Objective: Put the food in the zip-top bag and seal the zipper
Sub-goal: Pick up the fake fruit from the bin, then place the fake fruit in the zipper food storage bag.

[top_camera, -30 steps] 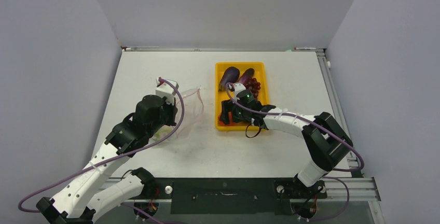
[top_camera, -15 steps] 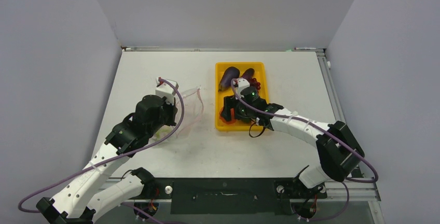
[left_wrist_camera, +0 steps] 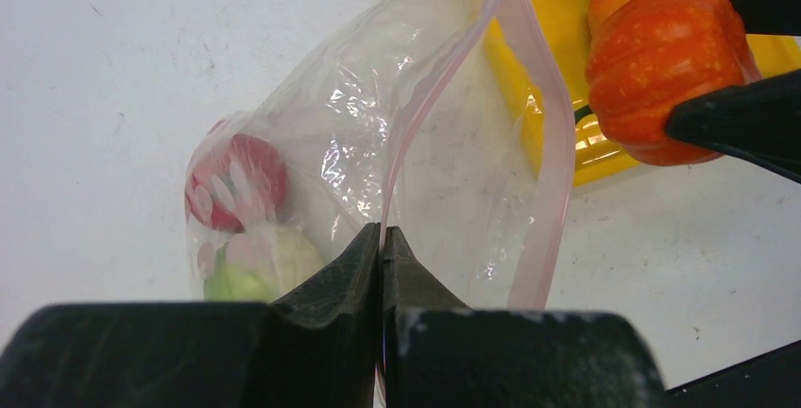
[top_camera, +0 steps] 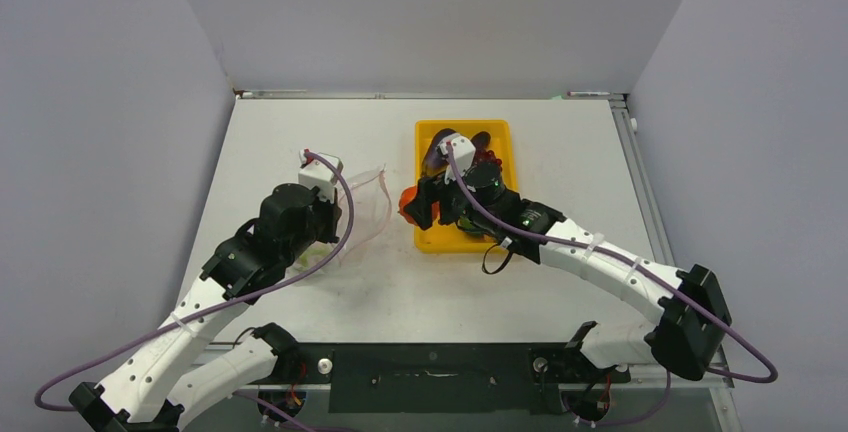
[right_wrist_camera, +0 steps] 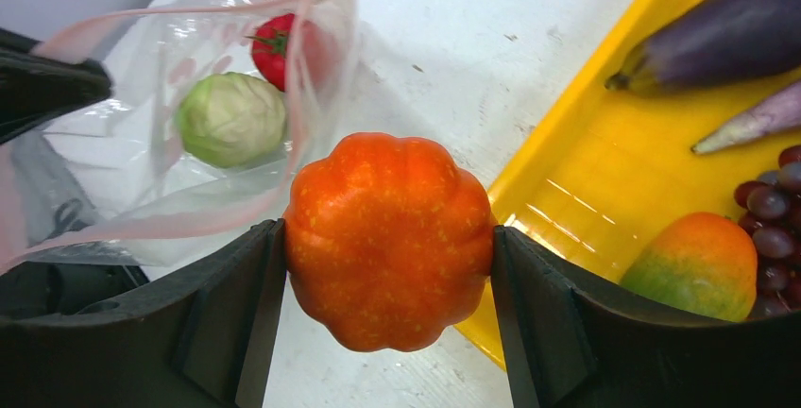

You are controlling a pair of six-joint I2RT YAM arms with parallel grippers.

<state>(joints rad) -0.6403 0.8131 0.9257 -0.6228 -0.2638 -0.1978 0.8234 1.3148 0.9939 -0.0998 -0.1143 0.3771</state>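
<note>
Transfer of one food item, mid-carry. The right end effector (top_camera: 424, 202) grasps the orange ribbed piece (right_wrist_camera: 387, 238) between its two fingers and holds it above the left rim of the yellow tray (top_camera: 502, 134), on the side facing the zip-top bag (left_wrist_camera: 312, 144). One second earlier this end effector sits low inside the near half of the tray. It has since risen and shifted left with the piece, so the pick appears done and the carry under way.

The left end effector (left_wrist_camera: 382, 238) is clenched on the near lip of the bag, unchanged from the earlier frame. It keeps the pink zipper (left_wrist_camera: 557, 162) parted into an open mouth above the counter (top_camera: 300, 132). A red tomato (right_wrist_camera: 274, 49) and a green piece (right_wrist_camera: 231, 117) already lie inside the bag. An eggplant (right_wrist_camera: 718, 25), grapes (right_wrist_camera: 775, 200) and an orange-green piece (right_wrist_camera: 704, 262) remain in the tray, so loading is judged only partly done and sealing not yet begun.
</note>
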